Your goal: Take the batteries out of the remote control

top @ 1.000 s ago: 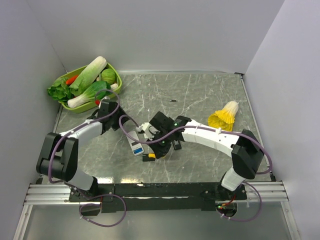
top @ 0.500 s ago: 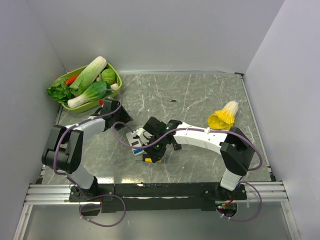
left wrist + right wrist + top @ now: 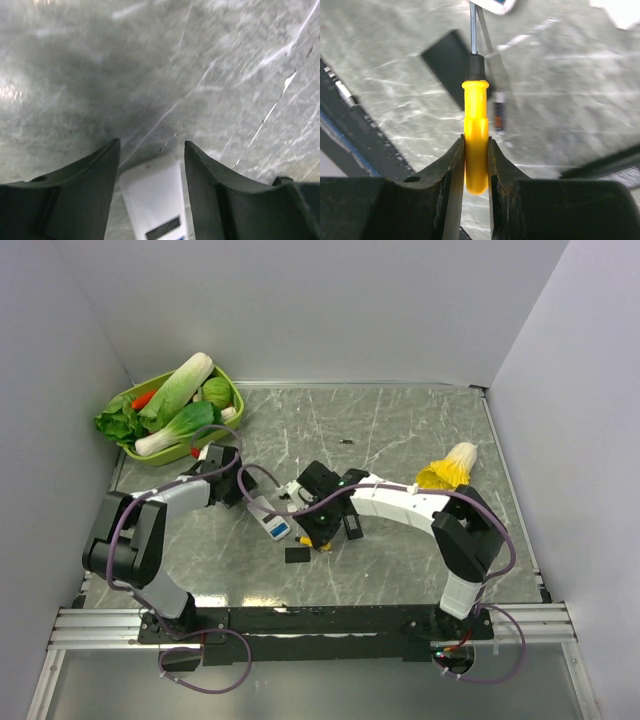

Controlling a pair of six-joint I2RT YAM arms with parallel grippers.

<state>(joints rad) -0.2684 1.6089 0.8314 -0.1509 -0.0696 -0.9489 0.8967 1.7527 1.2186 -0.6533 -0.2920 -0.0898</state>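
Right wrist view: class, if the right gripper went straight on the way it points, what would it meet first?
Probably the white remote at the top edge. The screwdriver clamped between the fingers leads the way, its tip at or just short of the remote. Depth is unclear here.

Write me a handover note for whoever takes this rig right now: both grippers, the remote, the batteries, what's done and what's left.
Left gripper: fingers on either side of one end of the white remote; unclear whether they clamp it.
Right gripper: shut on a yellow screwdriver, tip pointing toward the remote.
Things: a flat black cover lies loose on the table. Beside it is a small slim cylinder, likely a battery, though it is blurred.
Done: the cover appears to be off.
Left: check the compartment, which is not visible, and take out any cells inside.
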